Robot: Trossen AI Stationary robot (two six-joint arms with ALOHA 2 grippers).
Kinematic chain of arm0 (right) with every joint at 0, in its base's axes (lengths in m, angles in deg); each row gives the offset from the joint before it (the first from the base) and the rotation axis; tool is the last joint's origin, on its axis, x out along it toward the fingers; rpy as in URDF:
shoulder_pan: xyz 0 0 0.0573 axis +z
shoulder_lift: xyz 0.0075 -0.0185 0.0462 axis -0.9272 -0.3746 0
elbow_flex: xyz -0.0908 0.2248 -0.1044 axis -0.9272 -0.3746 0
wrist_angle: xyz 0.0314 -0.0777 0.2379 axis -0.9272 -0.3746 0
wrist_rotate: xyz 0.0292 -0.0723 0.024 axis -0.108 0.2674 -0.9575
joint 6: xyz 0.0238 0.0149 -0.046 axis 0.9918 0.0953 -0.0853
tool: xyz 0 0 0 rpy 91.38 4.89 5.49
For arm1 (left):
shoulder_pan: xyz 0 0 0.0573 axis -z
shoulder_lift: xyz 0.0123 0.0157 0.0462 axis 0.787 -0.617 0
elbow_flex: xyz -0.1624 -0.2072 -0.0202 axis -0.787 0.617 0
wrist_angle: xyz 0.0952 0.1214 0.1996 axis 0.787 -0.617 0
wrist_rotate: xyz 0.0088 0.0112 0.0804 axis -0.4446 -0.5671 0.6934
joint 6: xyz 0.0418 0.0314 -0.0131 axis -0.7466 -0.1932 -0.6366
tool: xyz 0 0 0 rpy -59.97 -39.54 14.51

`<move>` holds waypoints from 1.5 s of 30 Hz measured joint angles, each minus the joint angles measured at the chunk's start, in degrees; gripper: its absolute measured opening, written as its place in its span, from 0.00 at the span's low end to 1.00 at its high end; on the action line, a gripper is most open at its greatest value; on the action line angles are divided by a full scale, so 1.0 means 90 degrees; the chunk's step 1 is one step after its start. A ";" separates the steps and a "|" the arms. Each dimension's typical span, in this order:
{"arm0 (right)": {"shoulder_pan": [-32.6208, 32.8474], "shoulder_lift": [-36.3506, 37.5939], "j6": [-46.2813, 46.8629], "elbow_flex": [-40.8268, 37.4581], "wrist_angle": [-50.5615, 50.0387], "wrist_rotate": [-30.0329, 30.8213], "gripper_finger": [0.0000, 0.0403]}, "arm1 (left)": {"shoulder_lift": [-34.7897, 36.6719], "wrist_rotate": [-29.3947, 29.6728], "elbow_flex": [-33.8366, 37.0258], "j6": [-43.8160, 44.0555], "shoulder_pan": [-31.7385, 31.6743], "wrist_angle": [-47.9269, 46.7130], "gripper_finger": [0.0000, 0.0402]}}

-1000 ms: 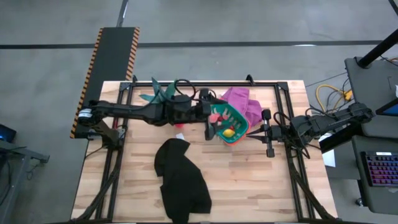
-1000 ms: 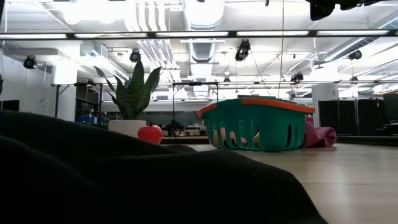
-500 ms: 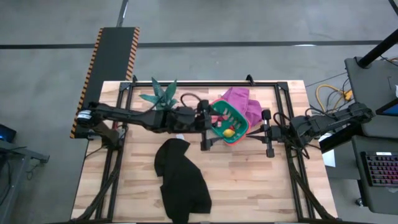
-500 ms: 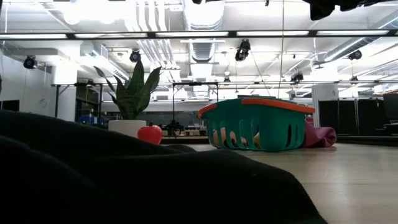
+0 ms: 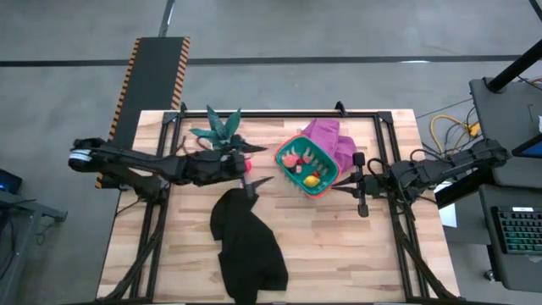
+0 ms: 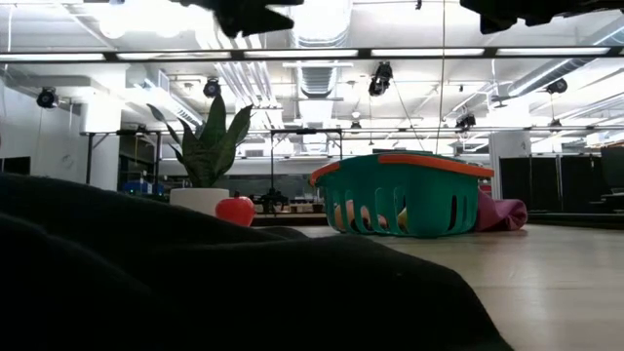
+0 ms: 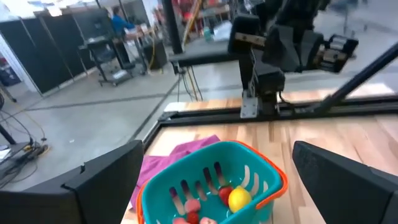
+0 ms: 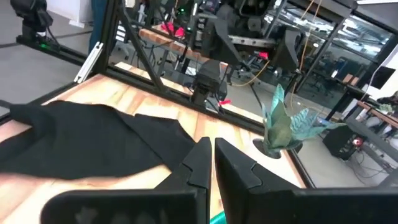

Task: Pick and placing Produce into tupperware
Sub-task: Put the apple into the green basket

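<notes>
Teal tupperware (image 5: 306, 166) on bench (image 5: 339, 246), toward far side, right of centre; holds red, pink and yellow produce (image 5: 312, 179). Purple cloth (image 5: 332, 138) touching its far side. One red produce piece (image 6: 235, 210) on bench beside potted plant (image 5: 217, 129). Left hand (image 5: 254, 172) released, fingers wide, empty, between plant and black cloth (image 5: 247, 246). Right hand (image 5: 359, 185) clenched, empty, just right of tupperware.

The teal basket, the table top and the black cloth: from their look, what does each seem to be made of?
Teal basket: likely moulded plastic, smooth with a slight sheen, slotted walls and an orange rim.
Table top: seemingly wood, pale strips with visible grain, matt finish.
Black cloth: apparently soft fabric, matt, lying in loose folds; the fibre cannot be told.
</notes>
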 joint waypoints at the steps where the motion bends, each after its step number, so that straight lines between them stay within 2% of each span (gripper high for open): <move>1: 0.0002 -0.0066 0.0000 -0.0003 0.0071 0.0002 0.04 | 0.0146 -0.0010 0.0282 0.0000 0.0000 0.0294 0.99; 5: 0.0000 -0.0538 -0.0073 0.0115 0.0278 -0.0004 0.12 | 0.0642 -0.0034 0.1189 -0.0039 0.0002 0.1020 0.99; 11: 0.0001 -0.1531 0.0239 0.0595 0.0154 0.0042 0.43 | 0.1067 -0.0085 0.1672 -0.0034 0.0005 0.1265 0.99; 13: 0.0002 -0.1847 0.0171 0.0772 0.0112 0.0323 0.54 | 0.1156 -0.0249 0.1679 -0.0013 0.0005 0.1325 0.99; 16: 0.0001 -0.2240 0.0002 0.1099 0.0125 0.1102 0.67 | 0.1227 -0.0335 0.1696 -0.0006 0.0012 0.1289 0.99; 18: 0.0000 -0.2429 -0.0025 0.1291 0.0132 0.1479 0.74 | 0.1245 -0.0335 0.1701 0.0000 0.0010 0.1282 0.99; 20: 0.0000 -0.2498 -0.0041 0.1393 0.0109 0.1518 0.78 | 0.1252 -0.0335 0.1701 0.0000 0.0010 0.1287 0.99; 27: 0.0000 -0.2515 -0.0002 0.1474 0.0120 0.1474 0.81 | 0.1223 -0.0237 0.1720 0.0003 0.0011 0.1013 0.99; 34: 0.0000 -0.2509 -0.0050 0.1464 0.0131 0.1474 0.81 | 0.1127 0.0846 0.1984 0.0855 0.0005 -0.0103 0.99; 40: 0.0000 -0.2507 -0.0070 0.1463 0.0133 0.1474 0.81 | 0.0739 0.1704 0.2329 0.1476 0.0005 -0.0110 0.99; 45: 0.0000 -0.2504 -0.0070 0.1462 0.0135 0.1474 0.81 | 0.0255 0.1892 0.2446 0.2186 0.0005 -0.0112 0.99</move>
